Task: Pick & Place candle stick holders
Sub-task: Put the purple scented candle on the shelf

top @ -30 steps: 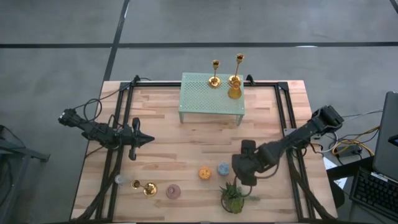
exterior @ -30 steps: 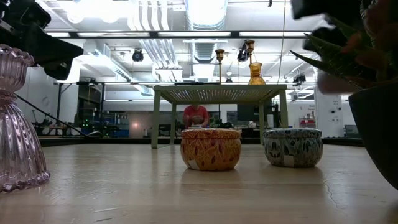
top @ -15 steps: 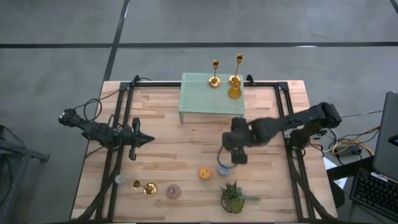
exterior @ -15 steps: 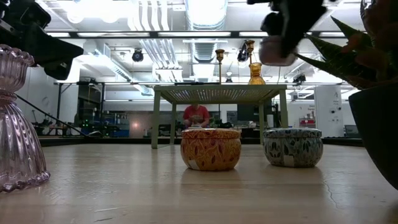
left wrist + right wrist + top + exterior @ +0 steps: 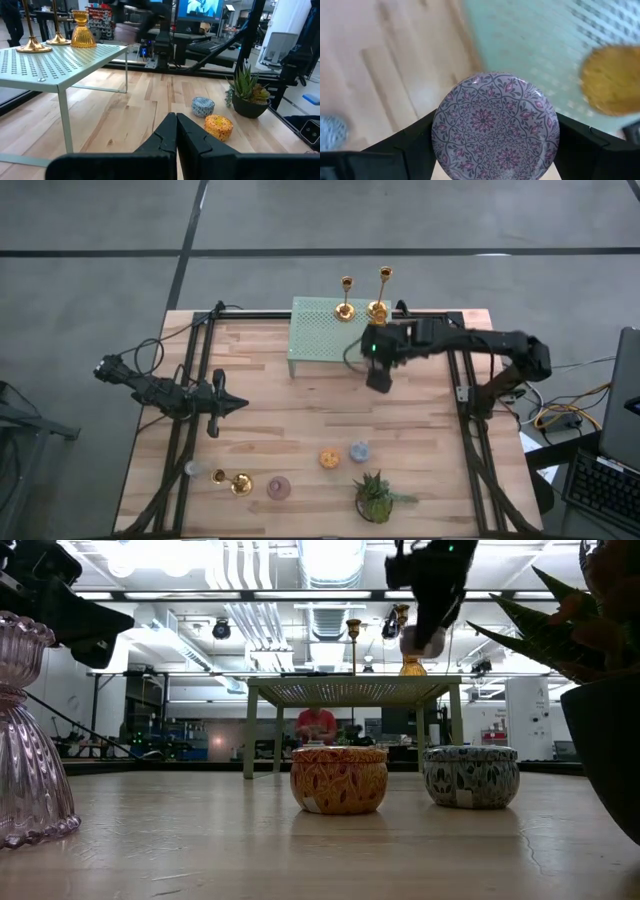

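Two gold candlesticks (image 5: 346,308) (image 5: 382,302) stand on their round bases on the green perforated stand (image 5: 320,330), next to an amber glass holder (image 5: 82,30). A third gold candlestick (image 5: 232,480) stands upright near the table's near left edge. My right gripper (image 5: 378,378) is at the stand's right front corner, shut on a purple patterned puck (image 5: 495,125), which also shows in the low view (image 5: 420,640). My left gripper (image 5: 238,406) is shut and empty over the table's left part. My right gripper pinches the purple puck by its round side wall (image 5: 439,145) between its two fingers (image 5: 412,150), one on each opposite side. The fingers come from above, pointing down. The puck is lifted clear, its patterned lid up, higher than the stand's top.
An orange puck (image 5: 328,458) and a blue puck (image 5: 359,451) sit at the near middle, with a potted plant (image 5: 375,498) close behind them toward the near edge. A pink glass holder (image 5: 279,488) stands beside the third candlestick. Black rails run along both table sides.
My right gripper has risen from beside the potted plant and gone toward the table's far edge to the green stand, carrying the purple puck lifted clear of the table.
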Robot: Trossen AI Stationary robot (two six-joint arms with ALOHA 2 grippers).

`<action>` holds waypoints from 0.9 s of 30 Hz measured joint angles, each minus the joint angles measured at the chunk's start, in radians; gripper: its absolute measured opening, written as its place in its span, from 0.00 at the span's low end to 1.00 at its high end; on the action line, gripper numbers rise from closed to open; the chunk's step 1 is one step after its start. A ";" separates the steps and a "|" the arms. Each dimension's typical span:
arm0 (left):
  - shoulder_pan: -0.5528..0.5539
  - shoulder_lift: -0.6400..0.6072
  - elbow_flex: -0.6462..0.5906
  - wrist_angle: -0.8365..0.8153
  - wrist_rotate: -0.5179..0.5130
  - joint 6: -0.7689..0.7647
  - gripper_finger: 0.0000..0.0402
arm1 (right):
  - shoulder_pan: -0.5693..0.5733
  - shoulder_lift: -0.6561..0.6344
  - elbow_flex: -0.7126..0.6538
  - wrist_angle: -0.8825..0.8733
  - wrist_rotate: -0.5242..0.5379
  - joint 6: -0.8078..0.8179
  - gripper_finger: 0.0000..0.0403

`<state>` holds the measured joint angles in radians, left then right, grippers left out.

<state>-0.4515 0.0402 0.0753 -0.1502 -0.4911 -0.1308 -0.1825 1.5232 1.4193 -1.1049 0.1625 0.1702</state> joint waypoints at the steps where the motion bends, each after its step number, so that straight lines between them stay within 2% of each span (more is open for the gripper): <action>1: 0.000 0.000 0.000 0.000 0.000 0.000 0.01 | -0.031 0.000 0.000 -0.002 -0.014 0.011 0.75; 6: 0.000 0.000 0.000 0.000 0.000 0.000 0.01 | -0.159 0.006 0.000 -0.007 -0.062 0.063 0.76; 10: 0.000 0.000 0.000 0.000 0.000 0.000 0.01 | -0.212 0.016 -0.001 -0.008 -0.101 0.085 0.75; 27: 0.000 0.000 0.000 0.000 0.000 0.000 0.01 | -0.227 0.049 -0.011 0.040 -0.109 0.076 0.78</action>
<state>-0.4515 0.0402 0.0753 -0.1501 -0.4912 -0.1310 -0.4095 1.5723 1.4078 -1.0649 0.0535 0.2462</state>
